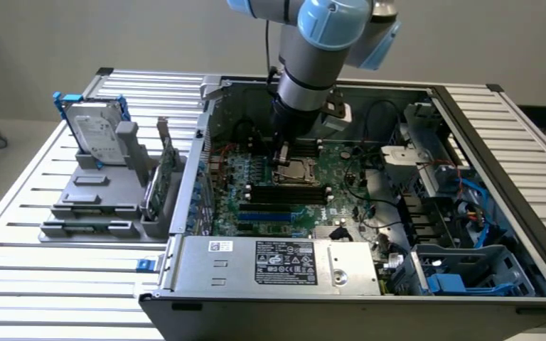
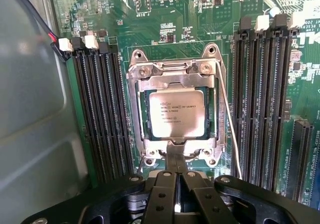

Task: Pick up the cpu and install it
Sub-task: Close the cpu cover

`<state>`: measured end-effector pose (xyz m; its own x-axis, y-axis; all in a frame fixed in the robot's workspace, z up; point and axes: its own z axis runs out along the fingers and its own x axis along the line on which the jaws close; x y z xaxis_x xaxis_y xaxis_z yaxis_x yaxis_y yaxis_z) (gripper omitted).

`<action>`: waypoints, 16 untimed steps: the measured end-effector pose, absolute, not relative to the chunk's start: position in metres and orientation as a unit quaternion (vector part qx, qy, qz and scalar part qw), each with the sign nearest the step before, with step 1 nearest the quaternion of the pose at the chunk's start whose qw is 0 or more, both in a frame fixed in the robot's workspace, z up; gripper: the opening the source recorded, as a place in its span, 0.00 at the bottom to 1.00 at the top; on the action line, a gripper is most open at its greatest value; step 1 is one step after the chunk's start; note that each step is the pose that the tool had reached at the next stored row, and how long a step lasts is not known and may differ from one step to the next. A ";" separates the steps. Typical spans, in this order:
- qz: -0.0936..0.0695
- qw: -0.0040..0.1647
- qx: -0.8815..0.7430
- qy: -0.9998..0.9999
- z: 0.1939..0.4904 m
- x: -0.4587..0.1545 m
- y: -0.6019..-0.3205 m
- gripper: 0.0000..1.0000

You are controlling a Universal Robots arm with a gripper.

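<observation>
The cpu [image 2: 178,113], a small flat square with a shiny silver top and printed text, lies flat inside the metal-framed socket [image 2: 137,109] on the green motherboard. My gripper [image 2: 176,159] is shut, its two dark fingers pressed together with the tips at the socket frame's edge beside the cpu, and nothing shows between them. In the exterior view the gripper [image 1: 281,160] hangs straight down inside the open computer case, right beside the socket [image 1: 298,170].
Black memory slots [image 2: 100,109] flank the socket on both sides. A thin wire lever [image 2: 227,119] runs along the socket. A hard drive [image 1: 97,131] in a blue frame stands on a grey fixture at the exterior view's left. The power supply [image 1: 273,263] is at the case front.
</observation>
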<state>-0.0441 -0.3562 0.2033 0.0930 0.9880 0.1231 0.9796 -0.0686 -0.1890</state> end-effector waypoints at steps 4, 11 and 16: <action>0.018 0.112 -0.731 -0.673 0.202 -0.044 -0.356 0.11; 0.018 0.111 -0.731 -0.673 0.196 -0.044 -0.356 0.11; 0.017 0.111 -0.731 -0.673 0.198 -0.044 -0.356 0.11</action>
